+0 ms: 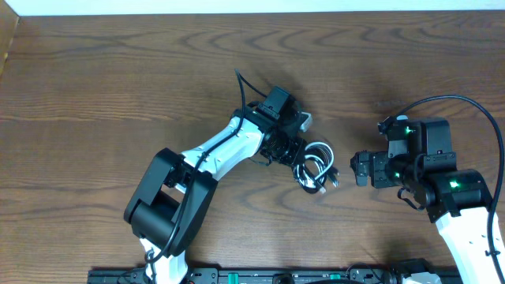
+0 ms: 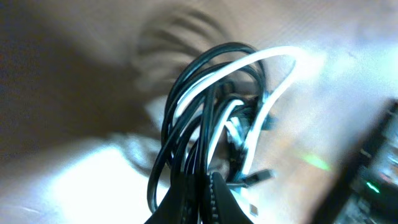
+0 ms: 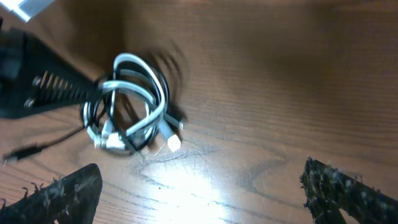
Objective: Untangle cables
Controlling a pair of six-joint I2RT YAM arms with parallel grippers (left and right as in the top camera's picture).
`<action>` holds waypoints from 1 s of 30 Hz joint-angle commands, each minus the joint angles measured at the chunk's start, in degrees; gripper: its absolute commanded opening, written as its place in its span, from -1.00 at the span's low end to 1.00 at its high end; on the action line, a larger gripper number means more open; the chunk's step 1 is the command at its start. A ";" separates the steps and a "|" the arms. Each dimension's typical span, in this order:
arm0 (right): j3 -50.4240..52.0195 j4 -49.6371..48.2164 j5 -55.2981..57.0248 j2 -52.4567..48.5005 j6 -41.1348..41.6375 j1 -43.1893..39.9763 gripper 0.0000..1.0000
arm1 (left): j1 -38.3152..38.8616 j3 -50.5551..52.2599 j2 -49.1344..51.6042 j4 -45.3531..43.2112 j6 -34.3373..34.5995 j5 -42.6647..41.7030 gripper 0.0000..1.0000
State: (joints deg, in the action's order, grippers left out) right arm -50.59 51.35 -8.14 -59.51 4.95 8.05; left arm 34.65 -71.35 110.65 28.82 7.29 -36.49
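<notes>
A tangle of thin cables (image 1: 316, 164), white and black loops with small plug ends, hangs from my left gripper above the table's middle. My left gripper (image 1: 297, 155) is shut on strands at the bundle's left edge; in the left wrist view the cables (image 2: 217, 118) run into the closed jaws (image 2: 208, 199). The right wrist view shows the bundle (image 3: 130, 106) with white plugs at its lower right and the left gripper's finger on its left side. My right gripper (image 1: 357, 168) is open and empty, to the right of the bundle, with its fingers wide apart (image 3: 202, 186).
Bare brown wooden table (image 1: 118, 87) all round. A thicker black arm cable (image 1: 465, 102) arcs over the right arm. A dark rail (image 1: 276, 276) runs along the front edge.
</notes>
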 commanded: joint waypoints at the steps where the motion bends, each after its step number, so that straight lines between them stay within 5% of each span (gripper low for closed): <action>1: -0.52 -0.63 -0.42 0.17 -0.74 0.20 0.98 | 0.11 -0.61 -1.79 2.84 -2.93 -8.28 -0.85; 12: 1.64 -4.00 -8.70 -6.62 -0.72 0.20 0.91 | 0.20 -0.13 -1.79 5.40 -3.23 -7.45 -0.85; 17: 1.68 -6.84 -11.08 -14.21 -0.76 0.20 0.43 | 0.20 -0.13 -1.79 7.19 -3.32 -8.70 -0.85; 30: 1.68 -10.69 -22.27 -32.98 -9.62 0.28 0.45 | 0.20 -0.13 -1.77 7.15 -4.72 -12.15 -0.85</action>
State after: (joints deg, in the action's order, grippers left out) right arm -49.45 41.23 -25.15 -89.25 -0.56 8.05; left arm 34.72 -71.35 110.37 35.79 3.99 -46.70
